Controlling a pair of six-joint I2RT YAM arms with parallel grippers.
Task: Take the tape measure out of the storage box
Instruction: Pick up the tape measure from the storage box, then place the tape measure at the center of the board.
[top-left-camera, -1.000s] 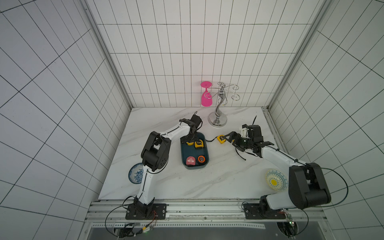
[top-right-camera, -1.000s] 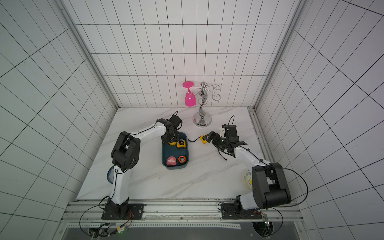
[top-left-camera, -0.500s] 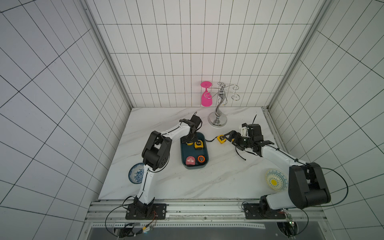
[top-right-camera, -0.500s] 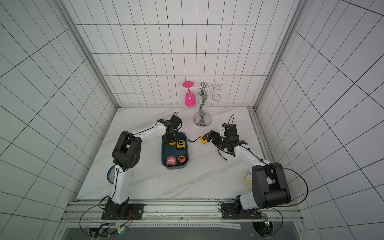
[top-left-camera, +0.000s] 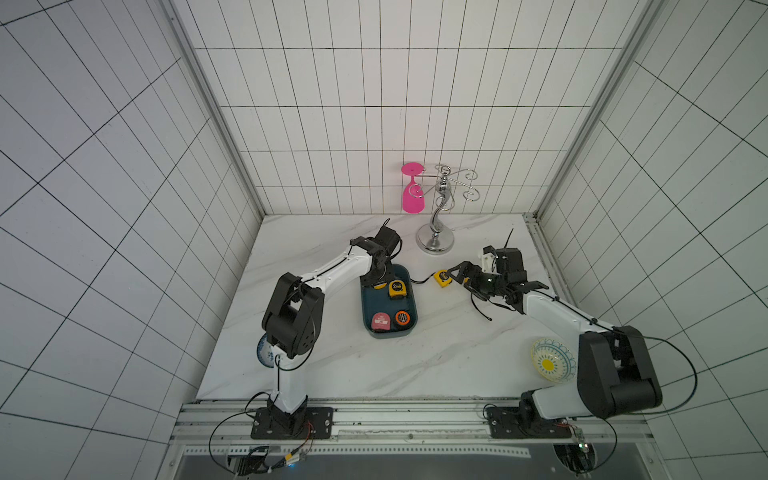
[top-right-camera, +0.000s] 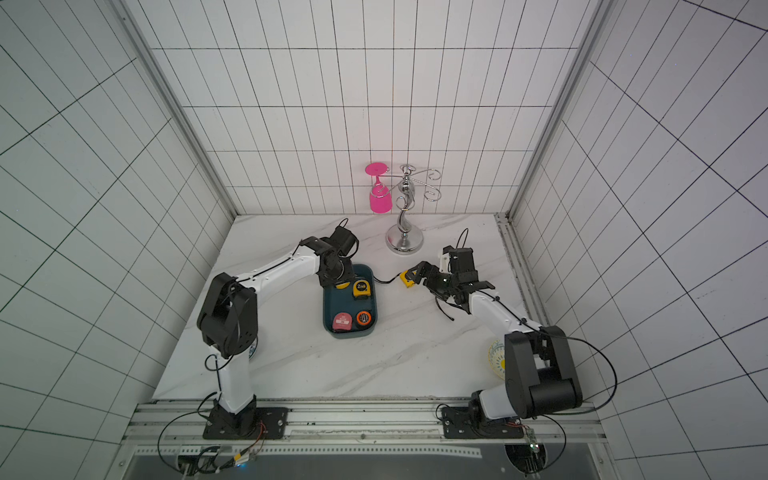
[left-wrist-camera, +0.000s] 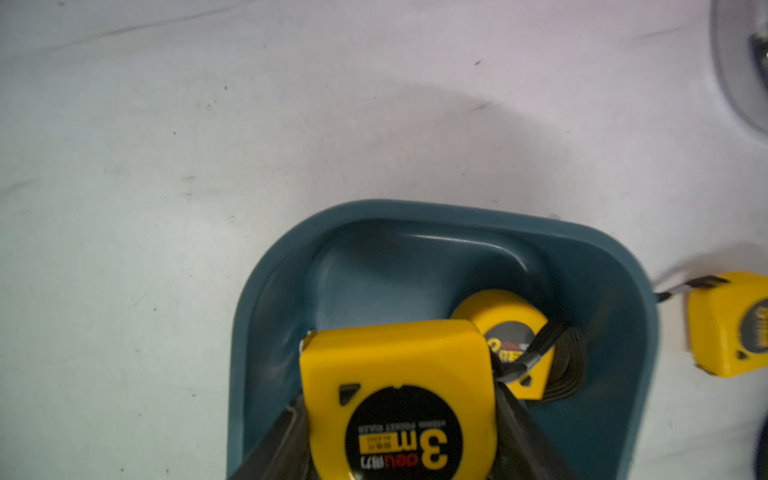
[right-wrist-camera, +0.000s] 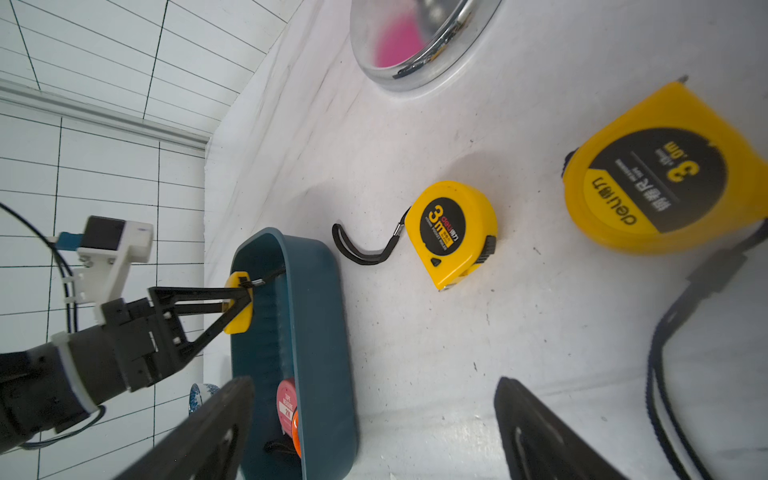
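Extraction step: grasp made, lift not yet done. In both top views the storage box (top-left-camera: 374, 305) is seen mid-table. At its 11 o'clock corner the left gripper (right-wrist-camera: 247, 299) is clamped on a yellow tape measure (left-wrist-camera: 397, 374), held near rim height and within the box outline. A straight lift clear of the rim is judged to be called for next, then a carry to open table, with care that the black lanyard (left-wrist-camera: 540, 353) draped over the neighbouring case is not snagged. At 2 o'clock outside the box the right gripper (top-left-camera: 459, 277) is spread wide and holds nothing.

Lettering, near to far: "TAPE MEASURE 2M" is read on the pink case (right-wrist-camera: 286, 405) at 6 o'clock; the orange-ringed case (top-left-camera: 402, 318) beside it cannot be read; "2m" is shown on the second yellow case (top-left-camera: 397, 287); "deli 3m" is printed on the held one; "3m deli" is carried by the small case (right-wrist-camera: 453, 232) on the table; "deli 3.0m" by the large case (right-wrist-camera: 665, 166).
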